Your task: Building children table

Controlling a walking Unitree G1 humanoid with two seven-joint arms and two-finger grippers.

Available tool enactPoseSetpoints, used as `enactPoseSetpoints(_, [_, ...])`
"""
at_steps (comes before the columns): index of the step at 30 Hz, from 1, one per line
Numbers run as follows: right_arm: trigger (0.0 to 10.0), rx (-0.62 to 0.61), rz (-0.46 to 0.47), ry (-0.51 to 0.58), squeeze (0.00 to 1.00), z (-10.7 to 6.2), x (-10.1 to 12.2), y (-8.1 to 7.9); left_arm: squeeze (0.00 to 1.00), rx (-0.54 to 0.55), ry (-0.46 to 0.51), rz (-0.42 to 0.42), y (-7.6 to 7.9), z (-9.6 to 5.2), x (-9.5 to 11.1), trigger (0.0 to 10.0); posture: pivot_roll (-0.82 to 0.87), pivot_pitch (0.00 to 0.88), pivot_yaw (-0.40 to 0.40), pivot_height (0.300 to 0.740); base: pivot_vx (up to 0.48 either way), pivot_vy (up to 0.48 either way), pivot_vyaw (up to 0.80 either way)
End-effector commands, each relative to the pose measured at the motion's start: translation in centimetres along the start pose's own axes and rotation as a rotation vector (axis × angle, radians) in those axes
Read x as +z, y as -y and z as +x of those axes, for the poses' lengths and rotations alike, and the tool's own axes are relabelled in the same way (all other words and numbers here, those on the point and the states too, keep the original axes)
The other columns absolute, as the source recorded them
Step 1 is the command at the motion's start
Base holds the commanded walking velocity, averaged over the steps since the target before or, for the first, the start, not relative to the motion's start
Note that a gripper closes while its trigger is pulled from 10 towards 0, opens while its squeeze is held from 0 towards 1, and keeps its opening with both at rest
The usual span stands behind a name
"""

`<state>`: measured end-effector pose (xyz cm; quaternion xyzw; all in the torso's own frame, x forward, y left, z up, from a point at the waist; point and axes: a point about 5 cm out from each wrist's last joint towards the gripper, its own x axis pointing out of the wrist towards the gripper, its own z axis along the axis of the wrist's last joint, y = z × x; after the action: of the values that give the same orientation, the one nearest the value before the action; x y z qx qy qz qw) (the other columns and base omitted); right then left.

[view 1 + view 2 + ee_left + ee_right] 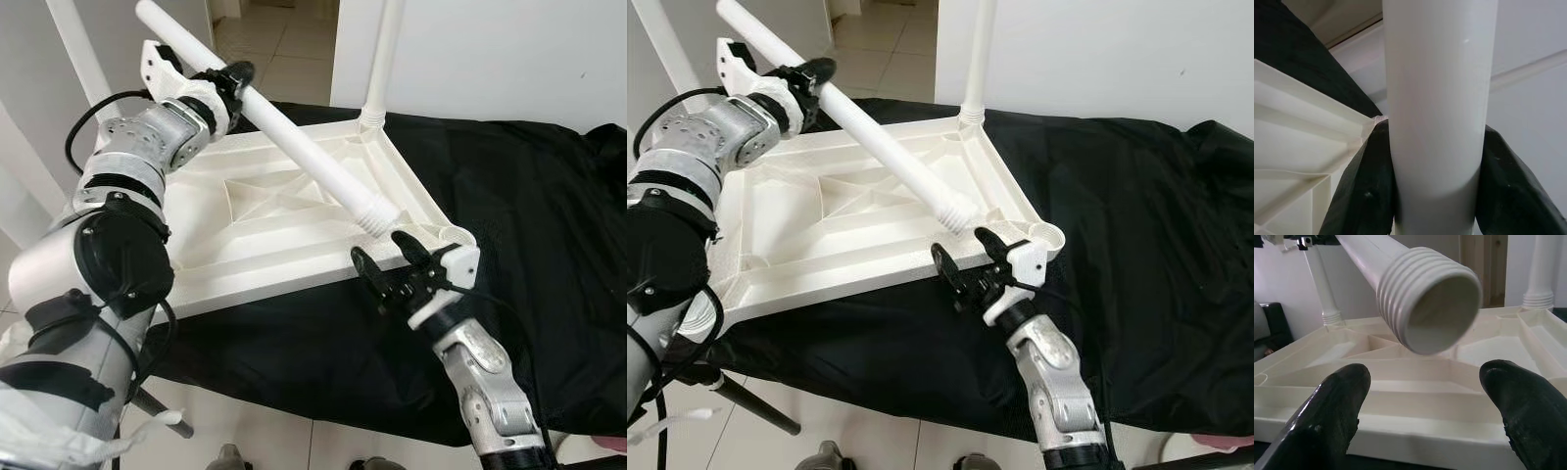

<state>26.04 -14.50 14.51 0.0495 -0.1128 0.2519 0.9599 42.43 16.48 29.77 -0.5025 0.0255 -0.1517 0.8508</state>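
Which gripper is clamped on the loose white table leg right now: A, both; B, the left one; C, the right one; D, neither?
B: the left gripper is shut on the table leg, while the right gripper hangs open just below its threaded end.

The screwed-in leg (384, 59) runs off the top edge — its upper end unseen. The left arm (108, 284) covers the tabletop's (294, 211) near-left corner.
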Motion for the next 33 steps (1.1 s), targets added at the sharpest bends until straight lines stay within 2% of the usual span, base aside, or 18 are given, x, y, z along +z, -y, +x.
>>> enactPoseSetpoints(1, [10.0,-0.012,-0.006,-0.007,0.0,-0.3,0.0,0.3,0.0,-0.055,0.013,-0.003,1.1,0.2,0.4,10.0,-0.11,0.0,-0.002,0.74,0.0,0.0,0.0])
enactPoseSetpoints(6, [10.0,-0.044,-0.034,-0.032,0.0,-1.0,-0.1,1.3,0.0,-0.053,0.04,0.037,1.0,0.1,0.9,10.0,-0.12,0.0,-0.011,0.74,0.0,0.0,0.0])
enactPoseSetpoints(9, [10.0,-0.1,-0.058,-0.051,0.0,-1.0,0.3,2.2,0.0,-0.056,0.08,0.144,1.2,0.1,1.4,10.0,-0.12,0.0,-0.008,0.74,0.0,0.0,0.0])
enactPoseSetpoints(11, [10.0,-0.11,-0.061,-0.054,0.0,-1.0,0.4,2.4,0.0,-0.058,0.086,0.159,1.2,0.1,1.4,10.0,-0.12,0.0,-0.008,0.74,0.0,0.0,0.0])
enactPoseSetpoints(12, [10.0,-0.126,-0.045,-0.06,0.0,-0.5,0.9,2.6,0.0,-0.107,0.096,0.197,2.0,0.2,1.5,10.0,-0.12,0.0,-0.014,0.74,0.0,0.0,0.0])
enactPoseSetpoints(13, [10.0,-0.101,-0.042,-0.079,0.0,0.0,1.1,2.2,0.0,-0.129,0.115,0.272,2.4,0.2,1.5,10.0,-0.12,0.0,-0.015,0.74,0.0,0.0,0.0])
enactPoseSetpoints(14, [10.0,-0.101,-0.042,-0.079,0.0,0.0,1.1,2.2,0.0,-0.129,0.115,0.272,2.4,0.2,1.5,10.0,-0.12,0.0,-0.015,0.74,0.0,0.0,0.0])
enactPoseSetpoints(17, [10.0,-0.031,-0.084,-0.09,0.0,0.7,1.5,1.4,0.0,-0.138,0.151,0.389,2.9,0.3,1.5,10.0,-0.11,0.0,-0.014,0.74,0.0,0.0,0.0])
enactPoseSetpoints(18, [10.0,-0.031,-0.084,-0.09,0.0,0.7,1.5,1.4,0.0,-0.138,0.151,0.389,2.9,0.3,1.5,10.0,-0.11,0.0,-0.014,0.74,0.0,0.0,0.0])
enactPoseSetpoints(22, [10.0,0.021,-0.093,-0.074,0.0,1.7,2.1,0.8,0.0,-0.152,0.188,0.499,3.6,0.4,1.3,10.0,-0.1,0.0,-0.025,0.74,0.0,0.0,0.0])
enactPoseSetpoints(23, [10.0,0.015,-0.105,-0.074,0.21,2.1,2.2,0.9,0.0,-0.169,0.191,0.526,4.0,0.5,1.1,10.0,-0.09,0.0,-0.031,0.74,0.0,0.0,0.0])
enactPoseSetpoints(25, [10.0,0.01,-0.118,-0.075,0.21,2.5,2.4,1.0,0.0,-0.19,0.195,0.557,4.5,0.5,0.7,10.0,-0.09,0.0,-0.031,0.74,0.0,0.0,0.0])
enactPoseSetpoints(26, [10.0,0.017,-0.11,-0.083,1.0,2.7,2.4,1.0,0.0,-0.198,0.195,0.567,4.6,0.6,0.6,10.0,-0.09,0.0,-0.035,0.74,0.0,0.0,0.0])
enactPoseSetpoints(27, [10.0,0.017,-0.11,-0.083,1.0,2.7,2.4,1.0,0.0,-0.198,0.195,0.567,4.6,0.6,0.6,10.0,-0.09,0.0,-0.035,0.74,0.0,0.0,0.0])
enactPoseSetpoints(29, [10.0,0.083,-0.128,-0.083,1.0,3.2,2.8,0.5,0.0,-0.27,0.19,0.607,5.8,0.6,-0.4,10.0,-0.07,0.0,-0.045,0.74,0.0,0.0,0.0])
enactPoseSetpoints(30, [10.0,0.099,-0.155,-0.084,1.0,3.7,3.2,0.4,0.0,-0.312,0.179,0.655,6.5,0.6,-1.3,10.0,-0.07,0.0,-0.053,0.74,0.0,0.0,0.0])
enactPoseSetpoints(33, [10.0,0.105,-0.175,-0.084,1.0,4.1,3.5,0.4,0.0,-0.34,0.171,0.686,7.0,0.6,-2.0,10.0,-0.07,0.0,-0.053,0.74,0.0,0.0,0.0])
